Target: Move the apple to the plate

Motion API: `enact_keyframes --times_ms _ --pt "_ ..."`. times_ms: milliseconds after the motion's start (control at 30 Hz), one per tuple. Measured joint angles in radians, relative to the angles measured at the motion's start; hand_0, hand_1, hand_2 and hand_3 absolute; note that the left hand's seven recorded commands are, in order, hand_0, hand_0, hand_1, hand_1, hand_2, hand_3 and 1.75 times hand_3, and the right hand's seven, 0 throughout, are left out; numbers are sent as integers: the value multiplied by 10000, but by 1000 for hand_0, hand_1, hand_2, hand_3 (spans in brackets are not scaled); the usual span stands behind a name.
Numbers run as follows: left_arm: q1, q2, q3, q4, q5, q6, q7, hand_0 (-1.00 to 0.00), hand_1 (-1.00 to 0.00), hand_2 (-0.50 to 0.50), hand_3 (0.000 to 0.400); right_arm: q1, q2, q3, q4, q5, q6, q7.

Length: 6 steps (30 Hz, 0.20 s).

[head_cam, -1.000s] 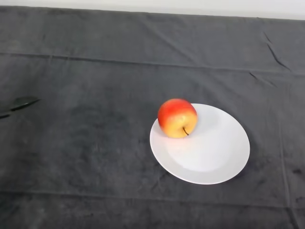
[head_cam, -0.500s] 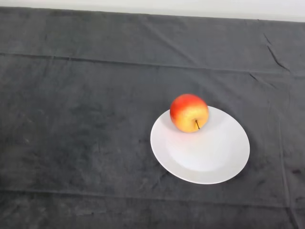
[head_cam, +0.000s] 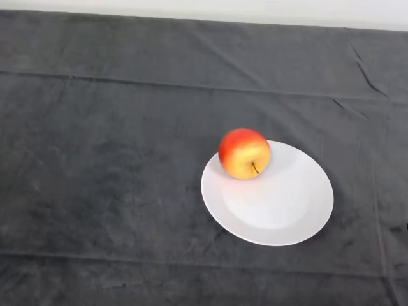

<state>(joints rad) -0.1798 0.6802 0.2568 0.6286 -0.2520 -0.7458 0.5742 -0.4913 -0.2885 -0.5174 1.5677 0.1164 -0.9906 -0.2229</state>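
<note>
- Apple (head_cam: pixel 244 153), red over yellow, lying on its side with the stem pointing toward the viewer; sits on the far-left part of the plate (head_cam: pixel 290 217), by the rim
- Plate white, round, shallow; nothing else on it
- No part of the robot shows, so the hand's state cannot be told from here
- Judged step: placement looks done, apple resting on the plate and nothing touching it; task appears at or very near its end
- Next move, if any: only a check that the apple is settled; being near the rim and round, it could roll off toward the cloth, so any correction would call for a light nudge toward the plate's centre
- Surface: dark grey cloth (head_cam: pixel 115 166) over the table, creased with long fold lines across it
- Room: pale strip of wall (head_cam: pixel 255 9) along the far edge, nothing more visible
</note>
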Motion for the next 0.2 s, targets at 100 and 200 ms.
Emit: enact_keyframes --times_ms 100,200 --pt "0 -60 5 -139 18 44 9 0 0 0 0 0 0 0 0 0 0 0" --pt "0 -126 27 -356 207 110 9 0 0 0 0 1 1 2 -1 1 0 1"
